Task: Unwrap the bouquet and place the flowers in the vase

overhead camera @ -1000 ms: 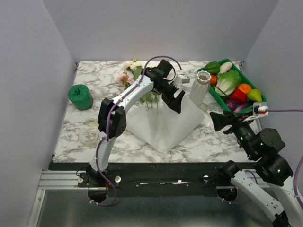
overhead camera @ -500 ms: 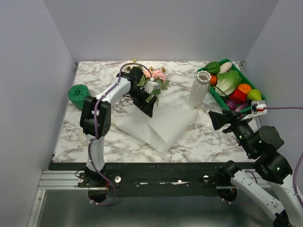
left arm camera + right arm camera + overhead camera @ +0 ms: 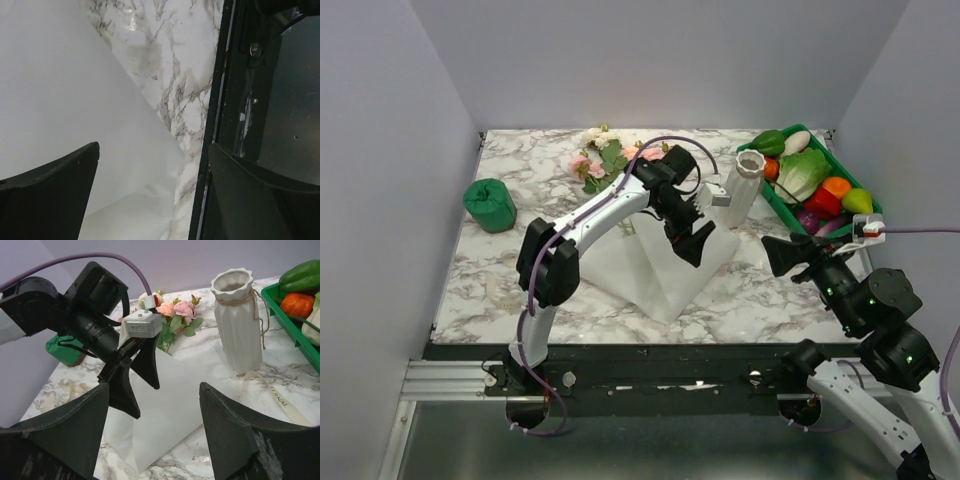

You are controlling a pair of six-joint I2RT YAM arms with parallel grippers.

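My left tool (image 3: 692, 243) hangs open and empty over the paper (image 3: 655, 272), just left of the vase (image 3: 744, 190); my right tool (image 3: 770, 256), also open and empty, sits near its right. The flowers (image 3: 605, 160) lie farther left of the vase. They look light and soft-headed, so I'd pinch their thin stems.

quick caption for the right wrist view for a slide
Left gripper open over the white paper, pink flowers behind it, empty vase upright to the right.

We look down on the whole bench (image 3: 470, 270); left wrist close over the white paper (image 3: 60, 75), right wrist higher, facing it.
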